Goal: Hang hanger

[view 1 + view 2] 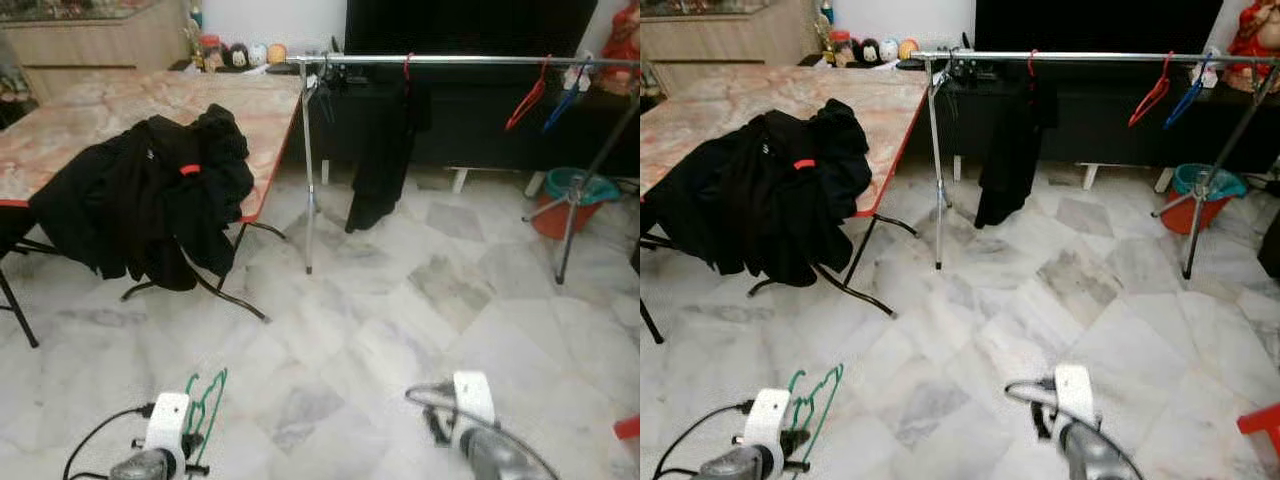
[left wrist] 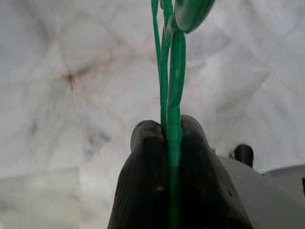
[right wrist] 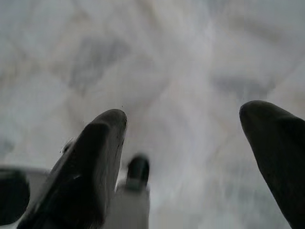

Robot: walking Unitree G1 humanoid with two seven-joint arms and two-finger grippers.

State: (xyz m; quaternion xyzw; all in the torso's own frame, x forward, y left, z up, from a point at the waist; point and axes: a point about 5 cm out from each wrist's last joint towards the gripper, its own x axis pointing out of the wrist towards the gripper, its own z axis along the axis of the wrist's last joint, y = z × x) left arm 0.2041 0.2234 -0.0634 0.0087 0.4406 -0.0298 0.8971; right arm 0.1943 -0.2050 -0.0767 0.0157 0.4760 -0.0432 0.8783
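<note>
Left end effector (image 2: 170,138) is clamped tight on the green hanger (image 1: 207,400), fingers (image 2: 143,157) pressed to either side of the thin plastic w/ no gap. Hanger sticks out past the fingertips, hook end away from the wrist, over bare marble floor (image 1: 400,330). Prob held low and close to the body like this for carrying: the arm is down near the bottom of the head views, not raised toward anything.

Target looks to be the metal clothes rail (image 1: 460,62), well ahead of and above that end effector, across open floor. It already carries a black garment (image 1: 385,150) on a red hook, plus a red hanger (image 1: 528,100) and a blue hanger (image 1: 565,100) further along to the right. There's free bar btwn the garment and the red hanger, so a likely spot.

Counter (image 1: 120,110) sits ahead-left of the left end effector, w/ a pile of black clothes (image 1: 150,200) draped over its near edge; not touching the rail.

Right end effector (image 3: 186,138) is spread wide, holding nothing, floor visible btwn the fingers. It hangs low at the right, idle, well apart from the hanger.

Judgement: approach stage, hanging not yet done.
</note>
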